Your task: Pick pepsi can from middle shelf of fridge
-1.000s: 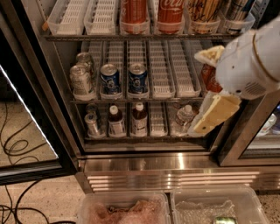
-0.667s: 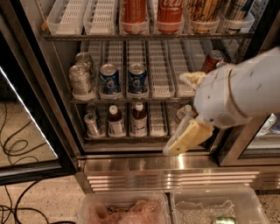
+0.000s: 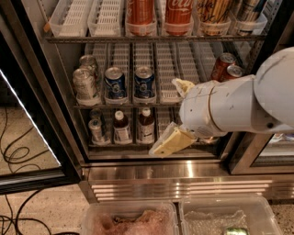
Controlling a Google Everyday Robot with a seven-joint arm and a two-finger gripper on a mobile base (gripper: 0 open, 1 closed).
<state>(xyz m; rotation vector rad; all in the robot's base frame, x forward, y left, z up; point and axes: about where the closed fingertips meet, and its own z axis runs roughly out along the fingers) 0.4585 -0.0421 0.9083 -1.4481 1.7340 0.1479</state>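
Note:
The fridge [image 3: 183,176] stands open in the camera view. Its middle shelf [image 3: 168,62] of white lane trays holds two blue pepsi cans, one [image 3: 115,83] left of the other [image 3: 144,82], at the front. My gripper [image 3: 173,114] hangs in front of the shelf, just right of the right-hand pepsi can. It is open and empty, with one cream finger [image 3: 183,85] at shelf height and the other [image 3: 169,142] lower, over the bottom shelf. My white arm hides the right part of the middle and bottom shelves.
Silver-grey cans [image 3: 85,83] stand left of the pepsi cans and red cans [image 3: 223,65] at the shelf's right. Bottles [image 3: 146,125] are on the bottom shelf, red drinks [image 3: 140,13] on the top one. The glass door [image 3: 23,119] is open at left. Two plastic bins [image 3: 131,220] lie below.
My arm and gripper have moved left and slightly down across the fridge front, from the right edge toward the middle lanes, closer to the pepsi cans.

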